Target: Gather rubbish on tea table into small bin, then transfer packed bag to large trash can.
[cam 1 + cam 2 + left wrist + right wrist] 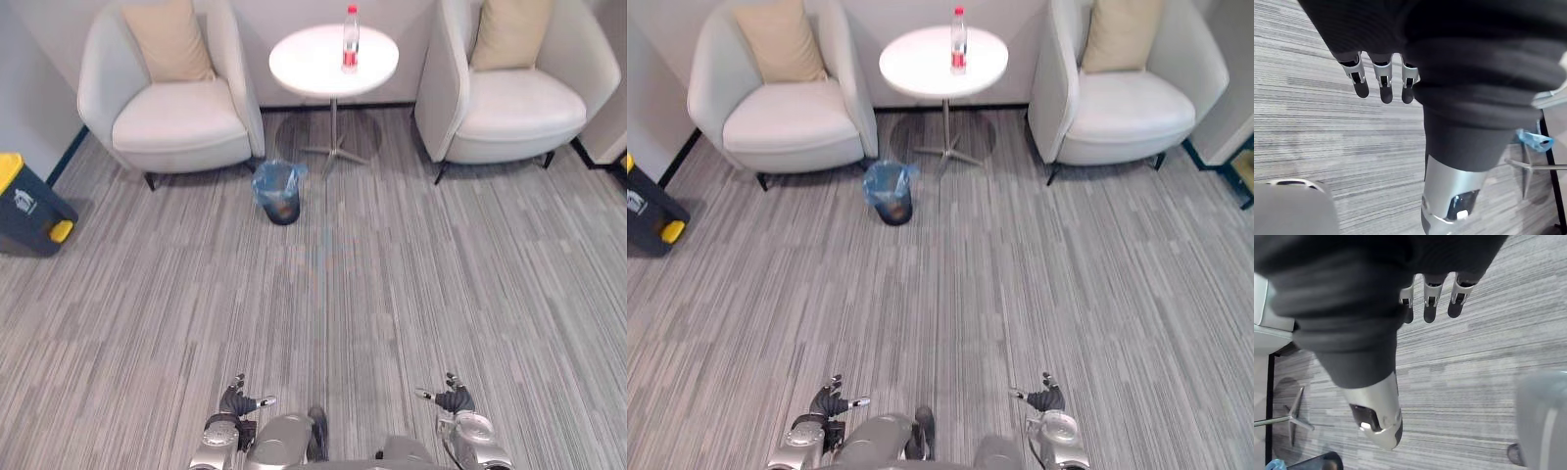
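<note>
1. Left eye view: we see the bottle [350, 41] standing upright on the round white table [312, 65], between 2 armchairs [181, 122]. The small bin [284, 213], lined with a blue bag [266, 181], sits on the carpet [411, 284] just beside the table's foot.
2. Right eye view: the large trash can [647, 211] stands well apart by the left wall. Our left hand [830, 401] and right hand [1048, 398] hang low, far from the table.
3. Left wrist view: the left hand's fingers [1382, 84] are relaxed and empty.
4. Right wrist view: the right hand's fingers [1431, 304] hang loose, holding nothing. We judge that a hasty reach could topple the tall bottle, and that walking in carelessly could knock the small bin over.
</note>
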Controlling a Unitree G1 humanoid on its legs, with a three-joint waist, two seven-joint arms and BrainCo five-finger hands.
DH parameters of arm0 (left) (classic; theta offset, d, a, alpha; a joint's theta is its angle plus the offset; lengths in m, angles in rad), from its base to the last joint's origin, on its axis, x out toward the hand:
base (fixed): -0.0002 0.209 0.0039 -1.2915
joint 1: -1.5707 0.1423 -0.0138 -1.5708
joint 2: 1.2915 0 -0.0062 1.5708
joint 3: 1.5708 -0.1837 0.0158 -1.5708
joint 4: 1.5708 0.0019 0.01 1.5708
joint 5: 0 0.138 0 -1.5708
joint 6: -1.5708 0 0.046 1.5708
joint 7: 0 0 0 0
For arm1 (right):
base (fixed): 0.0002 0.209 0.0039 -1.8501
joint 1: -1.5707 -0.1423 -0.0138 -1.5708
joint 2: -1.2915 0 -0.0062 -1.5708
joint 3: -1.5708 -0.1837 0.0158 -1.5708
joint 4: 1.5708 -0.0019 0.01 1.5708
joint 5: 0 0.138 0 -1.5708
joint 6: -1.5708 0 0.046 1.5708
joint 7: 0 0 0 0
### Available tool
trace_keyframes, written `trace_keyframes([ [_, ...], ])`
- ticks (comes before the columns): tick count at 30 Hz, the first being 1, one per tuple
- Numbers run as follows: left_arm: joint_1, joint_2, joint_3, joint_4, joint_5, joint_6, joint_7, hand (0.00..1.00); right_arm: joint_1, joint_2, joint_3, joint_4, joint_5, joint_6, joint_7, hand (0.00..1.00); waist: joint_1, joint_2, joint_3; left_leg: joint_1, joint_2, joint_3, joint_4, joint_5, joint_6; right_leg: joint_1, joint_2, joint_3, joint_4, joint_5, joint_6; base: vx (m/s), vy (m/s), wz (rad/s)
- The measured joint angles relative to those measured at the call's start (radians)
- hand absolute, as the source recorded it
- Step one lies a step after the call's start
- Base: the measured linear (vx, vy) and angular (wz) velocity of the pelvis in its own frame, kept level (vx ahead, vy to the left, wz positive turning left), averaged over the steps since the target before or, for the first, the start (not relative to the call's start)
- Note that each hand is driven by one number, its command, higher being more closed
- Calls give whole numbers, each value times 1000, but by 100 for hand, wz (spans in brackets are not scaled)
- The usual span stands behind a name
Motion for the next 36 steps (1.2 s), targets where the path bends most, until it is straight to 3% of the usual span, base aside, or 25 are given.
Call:
trace_keyframes([
  [2,-6,3,0,1,-1,0,0,0,-11,1,0,6,0,0,1,0,-18,7,3,33,33,-29,-24,-12,-21,-42,35,13,-229,40,-7,432,-139,44],
  [3,1,8,-1,2,-1,-1,1,0,-11,0,0,12,0,4,1,0,-28,-5,-2,48,39,-37,-38,-23,-43,-33,55,55,-424,141,-10,424,-192,45],
  [4,5,12,-1,3,-1,-1,0,0,-10,-1,-1,20,0,4,1,0,-34,-14,-7,60,39,-55,-39,-37,-66,-30,58,71,-476,235,-24,547,-266,51],
  [5,1,5,1,28,-1,1,1,0,-2,-13,-4,47,0,6,1,0,-35,-16,-12,88,49,-90,-38,-59,-98,-24,74,82,-445,329,-79,578,-295,33],
  [7,3,-9,2,36,1,0,1,0,-4,-23,-8,54,-1,11,1,0,-31,13,-27,74,102,-110,25,-59,-101,-12,103,54,-433,280,-98,487,-275,17],
  [9,0,-35,42,35,5,1,1,0,-4,-11,-10,37,0,9,1,0,-35,26,-27,-36,149,-143,283,-46,-123,48,137,13,-478,253,-126,424,-290,29],
  [10,-10,-55,64,30,5,1,0,0,3,-6,-6,23,2,8,1,0,-34,40,-25,-134,192,-161,519,20,-151,117,167,-14,-524,241,-145,336,-212,37],
  [11,-12,-63,71,26,6,1,0,0,11,-1,-5,19,3,8,0,0,-30,44,-22,-183,218,-165,633,69,-150,160,180,-21,-548,234,-159,405,-222,33],
  [12,-8,-71,72,13,6,1,-1,0,22,12,0,1,4,8,-3,0,-19,47,-18,-252,263,-155,813,67,-148,237,207,-27,-584,220,-180,371,-152,7],
  [14,2,-71,67,-14,6,2,-1,0,19,28,-1,-15,13,5,-5,0,0,26,-16,-362,263,-128,919,63,-145,338,212,-21,-645,197,-205,444,-173,-7],
  [16,2,-70,68,-39,6,0,-1,0,19,34,-7,-27,24,2,-5,0,19,20,-12,-443,244,-73,792,38,-110,401,207,-12,-698,204,-195,298,-62,-9],
  [18,-4,-73,67,-38,6,0,-1,0,20,41,-8,-38,25,3,-5,0,24,21,-10,-452,194,-46,569,30,-121,433,188,2,-717,197,-183,311,56,-19],
  [20,7,-76,60,-33,6,0,0,0,41,43,-7,-74,22,-9,-6,0,23,38,-6,-420,123,-37,156,98,-164,458,170,32,-730,163,-152,401,151,-32],
  [21,7,-76,59,-28,6,0,1,0,49,40,-5,-82,20,-12,-6,0,25,52,-5,-407,122,-38,82,122,-169,465,175,44,-730,150,-147,442,231,-48],
  [22,7,-73,60,-11,3,0,3,0,65,38,3,-84,11,-15,-7,0,26,63,0,-379,125,-31,20,217,-148,488,177,72,-720,118,-131,312,176,-49],
  [23,7,-72,62,-7,1,0,9,0,69,49,17,-84,3,-14,-8,0,28,55,1,-353,110,-13,24,237,-125,499,165,102,-715,91,-117,433,211,-53],
  [24,4,-49,59,-7,1,-1,22,0,87,52,50,-84,0,-14,-7,0,27,24,-4,-361,84,0,60,207,-86,500,135,123,-707,65,-100,353,144,-35],
  [26,0,-41,61,-7,-5,-3,23,0,97,48,66,-84,-25,-14,-7,0,25,2,-5,-381,71,31,150,127,-56,498,102,163,-669,35,-79,406,148,-44],
  [27,2,-44,60,-4,-5,-3,23,0,105,41,66,-84,-41,-14,-8,0,24,-1,-7,-360,57,55,171,83,-43,470,81,209,-575,19,-59,379,149,-50],
  [29,4,-45,56,2,-6,-3,23,0,108,36,67,-83,-51,-14,-7,0,25,-1,-8,-323,47,79,156,64,-38,413,75,246,-423,12,-34,315,145,-37],
  [30,7,-39,36,8,-11,-2,24,0,117,37,70,-84,-68,-16,-4,0,19,-11,-9,-265,20,91,124,44,-27,312,62,270,-169,40,106,341,140,-26],
  [31,6,-36,29,9,-12,-1,24,0,117,42,67,-87,-66,-20,-4,0,17,-17,-9,-240,11,92,114,28,-17,270,56,273,-65,60,153,410,132,-13],
  [32,6,-36,19,11,-13,1,24,0,112,40,62,-89,-68,-30,-4,0,9,-24,-8,-186,-2,89,100,12,-4,205,45,255,95,60,151,363,63,10],
  [33,8,-37,17,11,-14,1,25,0,113,39,64,-96,-73,-32,-4,0,-5,-27,-9,-127,-6,80,88,-6,7,160,38,217,166,37,110,368,39,19],
  [36,10,-49,20,12,-15,1,40,0,113,42,70,-106,-78,-33,-5,0,-8,-26,-7,-25,-2,60,39,-23,-2,65,35,123,93,-12,17,389,-40,32],
])
